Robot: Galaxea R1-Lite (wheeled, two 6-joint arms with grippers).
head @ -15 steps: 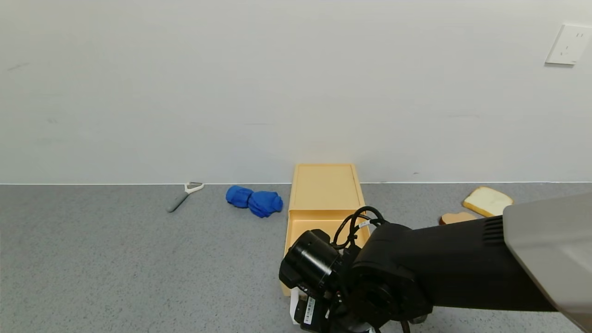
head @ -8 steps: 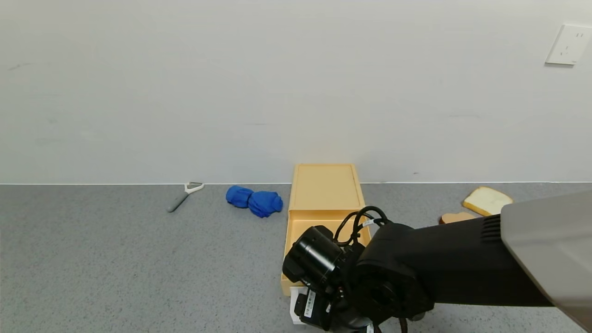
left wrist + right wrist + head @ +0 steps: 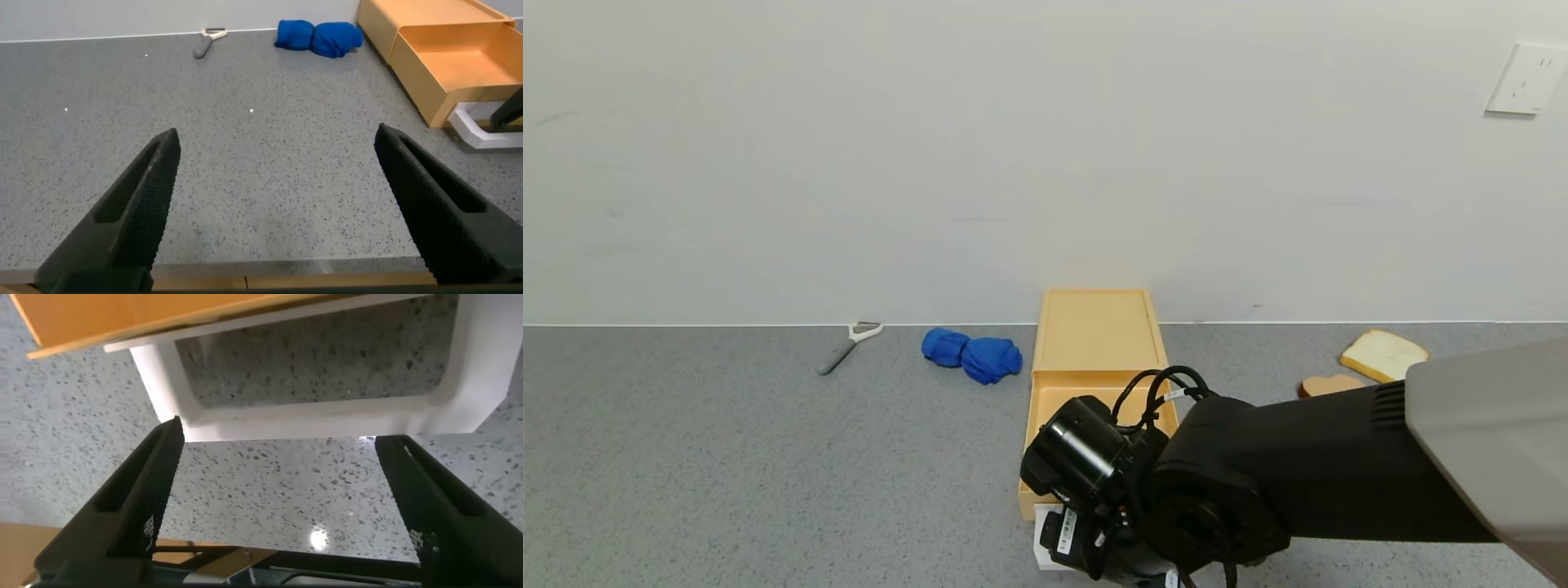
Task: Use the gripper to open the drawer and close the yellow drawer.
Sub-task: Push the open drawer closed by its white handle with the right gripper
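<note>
The pale yellow drawer (image 3: 1045, 408) stands pulled out of its flat yellow box (image 3: 1098, 327) toward me. Its white loop handle (image 3: 1041, 545) shows just below the drawer front. My right arm's black wrist (image 3: 1082, 457), with looping cables and a barcode sticker, hangs over the drawer's front and hides the fingers in the head view. In the right wrist view my right gripper (image 3: 278, 490) is open, with the handle (image 3: 327, 416) lying just past its fingertips and the drawer front (image 3: 163, 318) beyond. My left gripper (image 3: 274, 163) is open and empty over the counter near its front edge.
A blue cloth (image 3: 972, 355) lies left of the box, and a grey peeler (image 3: 845, 347) farther left by the wall. Two bread slices (image 3: 1380, 355) lie at the right. The grey speckled counter (image 3: 727, 457) meets the white wall behind.
My right wrist has shifted slightly toward the box and to the right. The drawer has not visibly moved. The handle shows a little more.
</note>
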